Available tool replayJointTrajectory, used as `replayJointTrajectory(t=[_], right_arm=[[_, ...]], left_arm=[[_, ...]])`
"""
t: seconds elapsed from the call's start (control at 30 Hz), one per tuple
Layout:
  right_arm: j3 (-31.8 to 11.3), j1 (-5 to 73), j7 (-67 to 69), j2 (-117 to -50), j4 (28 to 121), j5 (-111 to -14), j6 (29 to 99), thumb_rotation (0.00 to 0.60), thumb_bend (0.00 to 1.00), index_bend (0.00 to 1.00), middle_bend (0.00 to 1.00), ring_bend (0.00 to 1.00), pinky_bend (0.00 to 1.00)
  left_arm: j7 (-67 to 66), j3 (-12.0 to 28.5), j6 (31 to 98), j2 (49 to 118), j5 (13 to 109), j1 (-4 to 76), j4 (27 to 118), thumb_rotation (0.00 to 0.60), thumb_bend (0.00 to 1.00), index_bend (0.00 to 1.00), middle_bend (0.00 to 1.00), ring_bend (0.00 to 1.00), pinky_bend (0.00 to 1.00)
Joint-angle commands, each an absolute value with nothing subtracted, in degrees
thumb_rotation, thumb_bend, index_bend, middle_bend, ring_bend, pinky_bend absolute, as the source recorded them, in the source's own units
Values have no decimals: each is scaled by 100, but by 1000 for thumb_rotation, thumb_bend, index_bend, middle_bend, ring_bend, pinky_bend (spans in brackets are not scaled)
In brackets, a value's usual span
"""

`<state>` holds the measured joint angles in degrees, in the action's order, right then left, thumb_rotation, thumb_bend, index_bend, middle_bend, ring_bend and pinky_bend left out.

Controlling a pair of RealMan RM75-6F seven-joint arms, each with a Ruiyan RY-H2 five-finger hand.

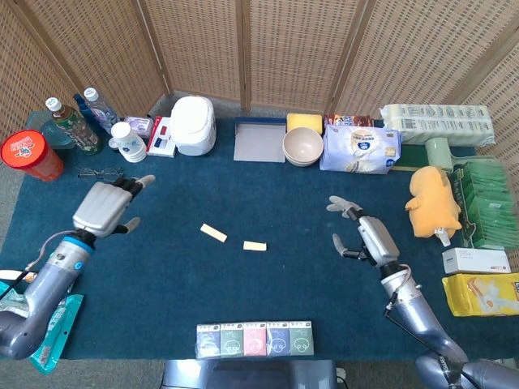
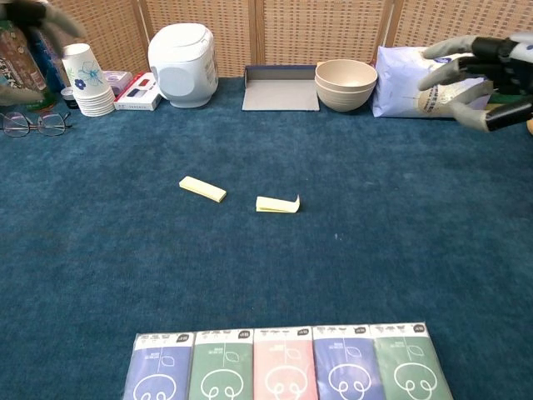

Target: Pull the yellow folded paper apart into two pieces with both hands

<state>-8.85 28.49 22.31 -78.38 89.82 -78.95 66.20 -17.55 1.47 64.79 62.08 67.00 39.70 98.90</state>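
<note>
Two yellow paper pieces lie flat on the blue cloth [image 1: 162,284] near frame centre: the left piece [image 1: 214,232] and the right piece [image 1: 255,245], near each other but apart; in the chest view the right piece [image 2: 277,204] curls up at one end, the left piece [image 2: 202,189] lies flat. My left hand [image 1: 104,208] sits at the left of the frame, fingers spread, holding nothing. My right hand [image 1: 363,235] is at the right, fingers wide apart, also holding nothing. Both are well away from the paper. A row of tissue packs [image 1: 255,339] lies at bottom centre.
</note>
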Motion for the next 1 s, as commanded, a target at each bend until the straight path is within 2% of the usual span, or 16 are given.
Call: replayJointTrajectory(t=[0.03, 0.2, 0.43, 0.7, 1.0], right_arm=[[-789, 2550, 1367, -7748, 9057, -7660, 7002, 600, 515, 136, 259, 129, 249], [-686, 2173, 555, -7588, 9265, -7389, 7445, 600, 515, 154, 256, 124, 241], [-493, 1682, -217, -7430, 9624, -7441, 8146, 600, 515, 162, 256, 118, 227], [-312, 1256, -703, -7265, 10132, -7686, 8710, 600, 515, 162, 253, 113, 225], [-350, 1096, -806, -7194, 10295, -7715, 8812, 600, 515, 162, 244, 107, 224]], left_arm=[[-1373, -239, 7384, 5799, 6966, 3089, 10211, 582, 255, 135, 263, 273, 489], [-956, -612, 8308, 5606, 7244, 2146, 10110, 584, 255, 148, 263, 268, 472], [-535, -809, 9175, 5826, 7529, 1225, 9590, 588, 255, 169, 263, 266, 458], [-118, -918, 9583, 6057, 7878, 612, 9378, 588, 255, 178, 263, 264, 458], [8, -779, 9486, 6132, 8008, 488, 9273, 587, 255, 179, 262, 256, 458]])
